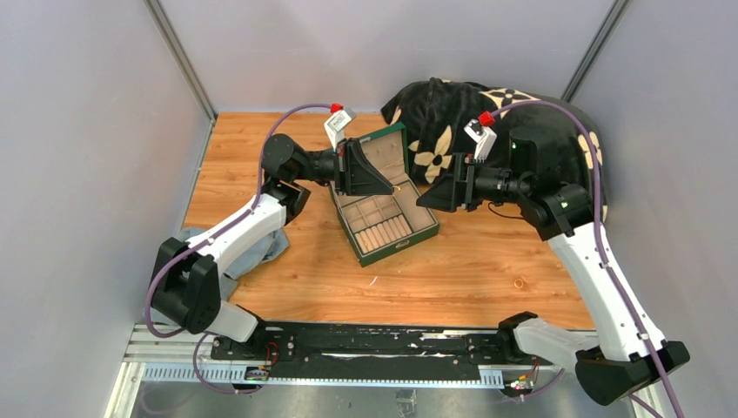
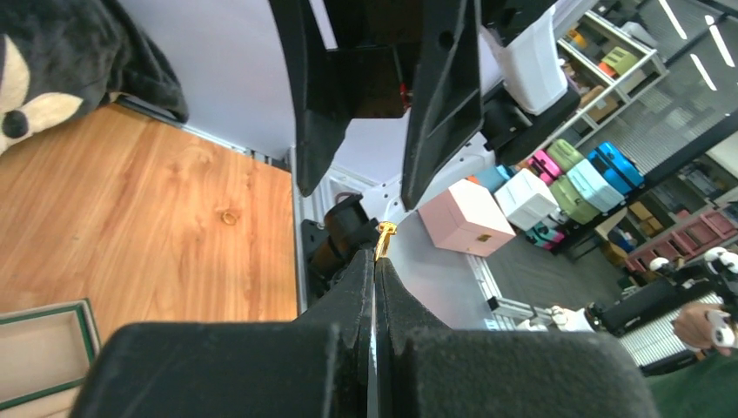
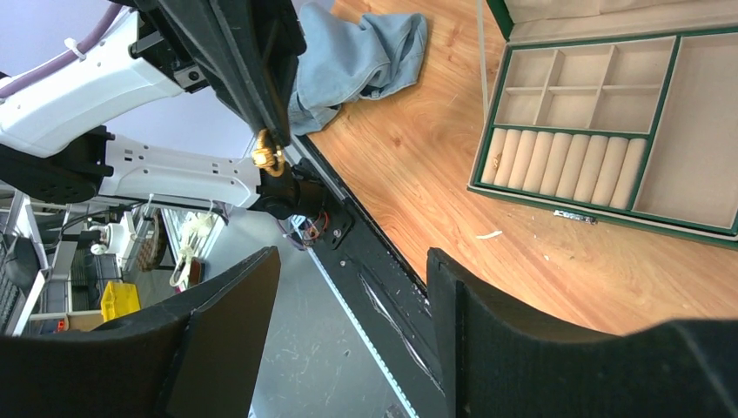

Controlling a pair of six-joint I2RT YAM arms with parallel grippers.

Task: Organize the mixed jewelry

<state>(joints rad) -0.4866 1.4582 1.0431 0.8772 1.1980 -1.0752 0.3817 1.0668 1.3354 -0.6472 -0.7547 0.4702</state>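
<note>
My left gripper [image 2: 376, 261] is shut on a small gold piece of jewelry [image 2: 385, 233], which sticks out past its tips. It holds the piece in the air above the open green jewelry box [image 1: 399, 246]. The right gripper [image 3: 352, 257] faces it tip to tip, open and empty, with the gold piece [image 3: 265, 157] just beyond its fingers. A small gold ring [image 1: 519, 283] lies on the wood to the right of the box. A tiny silvery clasp is fixed to the box's front edge. In the top view the left gripper [image 1: 393, 187] and right gripper [image 1: 420, 200] nearly meet.
The box's beige compartments and ring rolls [image 3: 566, 165] hold nothing that I can see but a small gold piece at the leftmost roll. A black floral blanket [image 1: 470, 122] lies at the back right. At the left is a blue cloth [image 1: 261, 248]. A thin pale sliver [image 3: 489, 234] sits on the wood in front of the box.
</note>
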